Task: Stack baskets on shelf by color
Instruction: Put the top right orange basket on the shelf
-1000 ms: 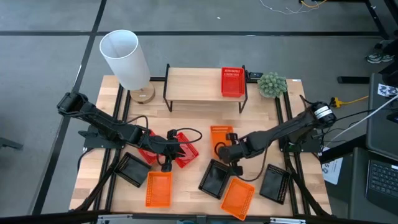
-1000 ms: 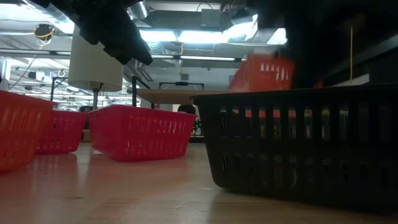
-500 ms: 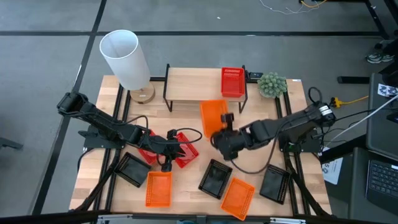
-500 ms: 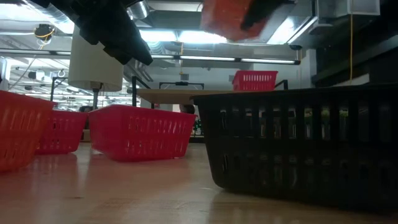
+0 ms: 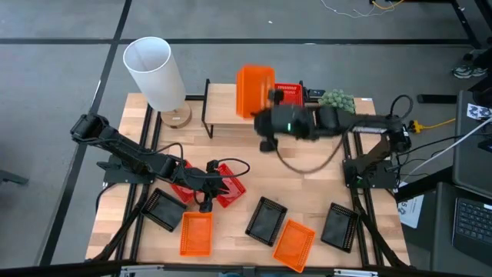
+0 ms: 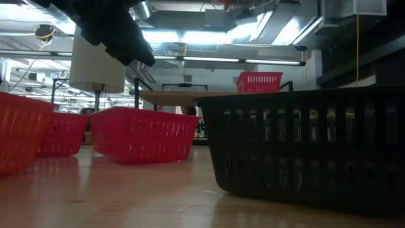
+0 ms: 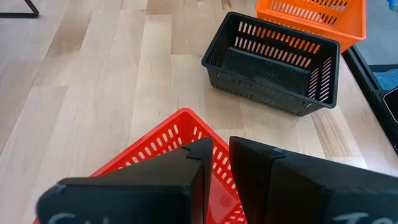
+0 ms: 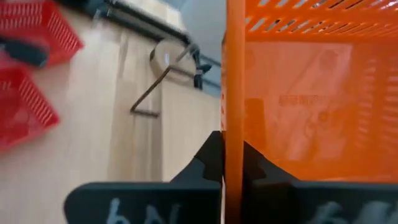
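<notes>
My right gripper (image 5: 269, 109) is shut on an orange basket (image 5: 254, 91), held high over the light-wood shelf (image 5: 229, 109). One red basket (image 5: 290, 95) stands on the shelf's right end. My left gripper (image 5: 217, 185) is slightly open above a red basket (image 5: 231, 187) that sits on the table at middle left. A second red basket (image 5: 181, 187) sits beside it. Two more orange baskets (image 5: 195, 233) (image 5: 294, 242) and three black baskets (image 5: 163, 209) (image 5: 267, 219) (image 5: 339, 225) lie along the near edge. My left gripper is above the red basket's wall (image 7: 219, 163), near a corner, with nothing in the narrow gap between its two fingers. The fingers slant down from the table's left. The basket stands on the tabletop. My right gripper pinches one side wall of the orange basket (image 8: 234, 134) at its rim, one finger inside and one outside. It reaches in from the table's right. The basket is lifted clear, above the shelf.
A tall white cylinder (image 5: 152, 71) on a round wooden foot stands at the far left beside the shelf. A small green plant (image 5: 337, 104) stands at the far right. Bare tabletop (image 5: 254, 165) lies between the shelf and the near baskets.
My right gripper has carried the orange basket from the middle of the table up and toward the far edge, to above the shelf, rolling as it went. The basket has come clear of the table and turned about.
</notes>
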Controlling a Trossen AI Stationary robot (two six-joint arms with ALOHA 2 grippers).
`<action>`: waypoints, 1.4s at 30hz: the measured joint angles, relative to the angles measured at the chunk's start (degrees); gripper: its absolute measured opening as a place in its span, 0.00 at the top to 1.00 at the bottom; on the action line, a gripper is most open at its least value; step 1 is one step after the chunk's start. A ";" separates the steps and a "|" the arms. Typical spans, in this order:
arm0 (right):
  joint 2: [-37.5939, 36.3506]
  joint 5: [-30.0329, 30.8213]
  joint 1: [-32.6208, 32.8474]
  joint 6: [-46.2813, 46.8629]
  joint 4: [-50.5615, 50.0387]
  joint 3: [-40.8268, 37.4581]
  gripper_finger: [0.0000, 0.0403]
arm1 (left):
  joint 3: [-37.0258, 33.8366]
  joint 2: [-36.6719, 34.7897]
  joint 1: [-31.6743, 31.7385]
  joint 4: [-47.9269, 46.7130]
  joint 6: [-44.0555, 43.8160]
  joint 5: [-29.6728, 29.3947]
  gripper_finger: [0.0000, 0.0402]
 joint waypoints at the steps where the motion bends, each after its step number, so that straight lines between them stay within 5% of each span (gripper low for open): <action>1: 0.00 -2.54 -2.09 -0.11 1.25 0.11 1.00 | 0.00 0.00 0.00 -0.01 0.00 0.00 0.88; 12: 7.42 -25.03 -17.81 2.89 0.33 -1.49 1.00 | 0.00 0.00 -0.01 -0.06 0.07 0.01 0.88; 23: 15.53 -25.03 -21.89 2.85 -11.33 -1.51 1.00 | 0.00 0.00 0.00 -0.04 2.58 0.00 0.88; 42: 15.85 -25.52 -22.38 5.85 -14.98 -1.51 0.90 | 0.00 0.00 -0.02 -0.04 2.58 0.02 0.88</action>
